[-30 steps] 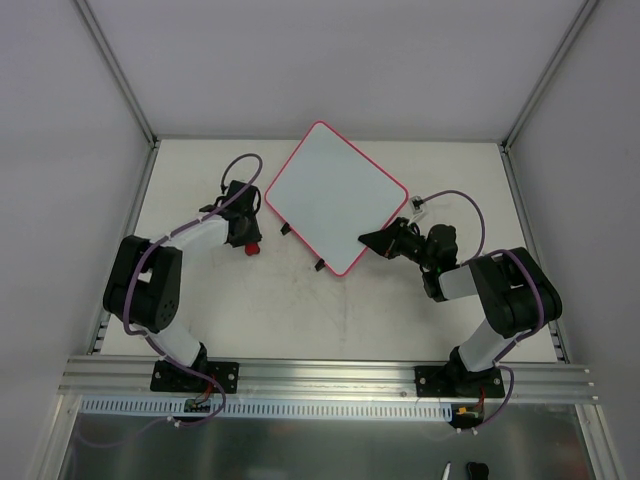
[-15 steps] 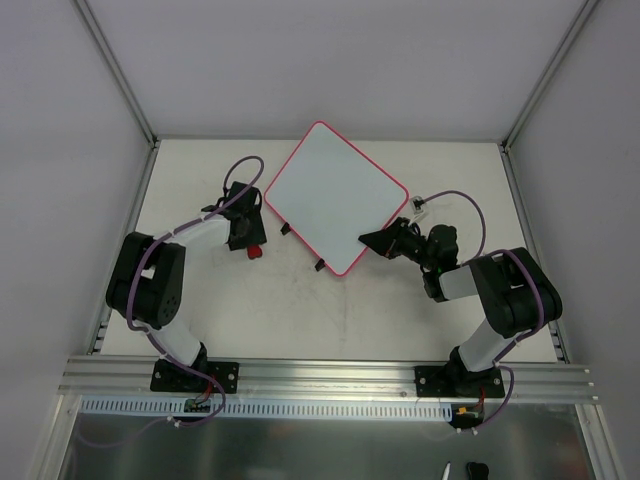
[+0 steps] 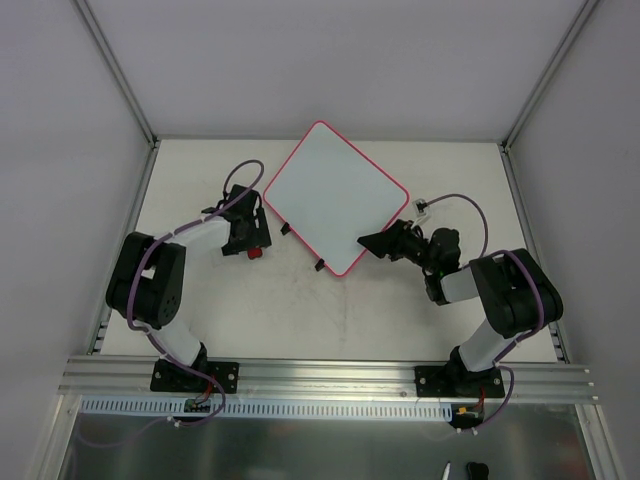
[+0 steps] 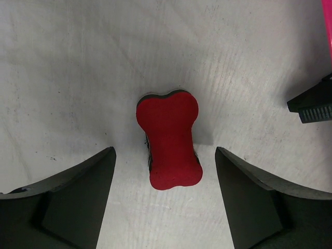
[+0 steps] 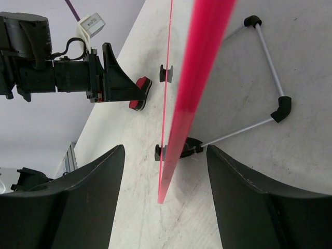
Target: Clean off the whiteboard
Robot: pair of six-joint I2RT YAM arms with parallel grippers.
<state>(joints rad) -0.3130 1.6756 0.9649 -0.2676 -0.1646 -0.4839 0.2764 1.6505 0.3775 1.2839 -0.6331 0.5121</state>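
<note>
The whiteboard (image 3: 335, 195) lies turned like a diamond at the back middle of the table, white face up inside a red-pink rim (image 5: 199, 78). No marks show on it from above. My left gripper (image 3: 250, 238) is open, just left of the board. The red bow-shaped eraser (image 4: 168, 140) lies flat on the table between and just ahead of its fingers (image 4: 78, 199), touching neither. My right gripper (image 3: 370, 241) is open at the board's lower right edge. The rim sits in the gap with space on both sides.
Two black clips (image 3: 286, 228) (image 3: 320, 265) stick out of the board's lower left edge; one (image 4: 314, 104) shows right of the eraser. A thin wire frame with black joints (image 5: 280, 106) shows beside the rim. Metal frame posts and grey walls enclose the table.
Both grippers have opened. The left one released the eraser, which now rests on the table, and shifted slightly right. The right one released the board's rim.
</note>
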